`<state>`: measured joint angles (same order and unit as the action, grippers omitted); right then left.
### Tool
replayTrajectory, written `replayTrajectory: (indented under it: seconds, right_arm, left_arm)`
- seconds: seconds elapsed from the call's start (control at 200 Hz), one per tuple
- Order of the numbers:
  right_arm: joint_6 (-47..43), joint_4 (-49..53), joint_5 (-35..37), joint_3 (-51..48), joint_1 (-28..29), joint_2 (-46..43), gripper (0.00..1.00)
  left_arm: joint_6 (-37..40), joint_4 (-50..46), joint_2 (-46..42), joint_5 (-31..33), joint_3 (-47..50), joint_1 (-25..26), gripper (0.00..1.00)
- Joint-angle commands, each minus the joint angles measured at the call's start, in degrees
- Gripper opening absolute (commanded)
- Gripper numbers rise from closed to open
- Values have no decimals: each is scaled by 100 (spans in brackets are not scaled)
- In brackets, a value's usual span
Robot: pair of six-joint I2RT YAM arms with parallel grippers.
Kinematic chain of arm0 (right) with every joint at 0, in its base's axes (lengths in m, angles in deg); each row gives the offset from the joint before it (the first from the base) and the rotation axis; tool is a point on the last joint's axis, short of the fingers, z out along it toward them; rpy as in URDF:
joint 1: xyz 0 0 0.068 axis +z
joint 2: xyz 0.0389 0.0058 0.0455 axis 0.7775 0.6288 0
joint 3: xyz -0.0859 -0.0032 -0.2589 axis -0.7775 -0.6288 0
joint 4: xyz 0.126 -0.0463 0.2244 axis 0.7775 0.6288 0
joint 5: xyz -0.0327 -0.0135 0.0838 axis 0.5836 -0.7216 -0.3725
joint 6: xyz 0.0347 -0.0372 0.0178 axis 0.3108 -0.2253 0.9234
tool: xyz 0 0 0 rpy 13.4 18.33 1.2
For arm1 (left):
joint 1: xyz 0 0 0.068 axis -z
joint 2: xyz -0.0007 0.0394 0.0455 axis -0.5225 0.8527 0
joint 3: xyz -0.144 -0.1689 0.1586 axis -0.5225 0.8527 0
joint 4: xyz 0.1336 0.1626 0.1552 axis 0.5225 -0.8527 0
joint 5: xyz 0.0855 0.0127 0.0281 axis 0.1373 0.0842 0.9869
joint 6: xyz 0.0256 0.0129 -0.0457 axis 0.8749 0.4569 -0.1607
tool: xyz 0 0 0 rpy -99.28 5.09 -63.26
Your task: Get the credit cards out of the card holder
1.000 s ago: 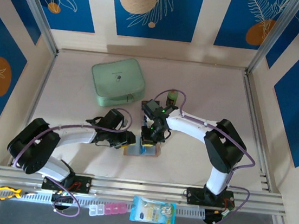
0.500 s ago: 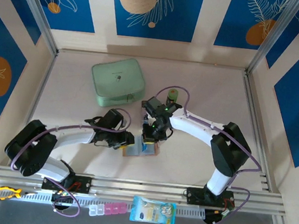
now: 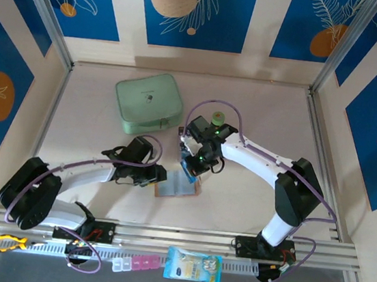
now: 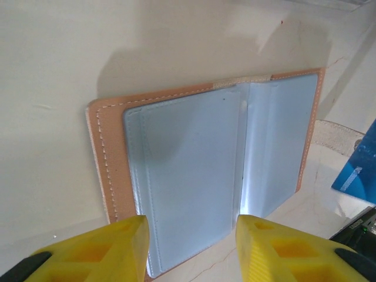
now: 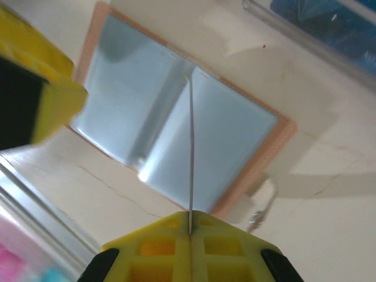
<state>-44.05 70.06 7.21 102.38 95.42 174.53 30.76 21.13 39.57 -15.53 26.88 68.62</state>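
- The opened wallet (image 3: 177, 190) lies flat on the table (image 3: 266, 123). The left gripper (image 3: 161, 177), fingers spread, straddles its 9 o'clock edge, probably to anchor it.
- The right gripper (image 5: 190, 229) pinches the blue card (image 4: 358, 176), lifted clear at the wallet's 12 o'clock.

Left wrist view: the fingers (image 4: 100, 249) of the left gripper (image 4: 191, 229) cover the near edge of the holder (image 4: 194, 170); the frame's right edge cuts off the blue card (image 4: 359, 173). Right wrist view: the card stands edge-on, a thin line, so its face cannot be read. Top view: its markings are too small to tell.
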Motion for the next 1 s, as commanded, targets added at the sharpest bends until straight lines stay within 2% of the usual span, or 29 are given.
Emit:
replayTrajectory:
  seconds: [0.0,0.125,0.305,0.675,0.995]
  right_arm:
    - [-2074,501,373,213,43,-167,1]
    - [-3414,711,897,264,124,-166,0]
    - [-4422,852,1047,629,-36,21,0]
    - [-5273,852,818,1823,-631,875,0]
    - [-5522,844,567,2344,-798,1405,0]
  left_arm:
    - [160,-267,-150,124,-39,-87,43]
    - [195,-339,-212,153,-15,-110,43]
    - [168,-347,-305,189,52,-166,43]
    - [47,-200,-238,193,192,-179,43]
    - [-17,186,137,12,150,-184,43]
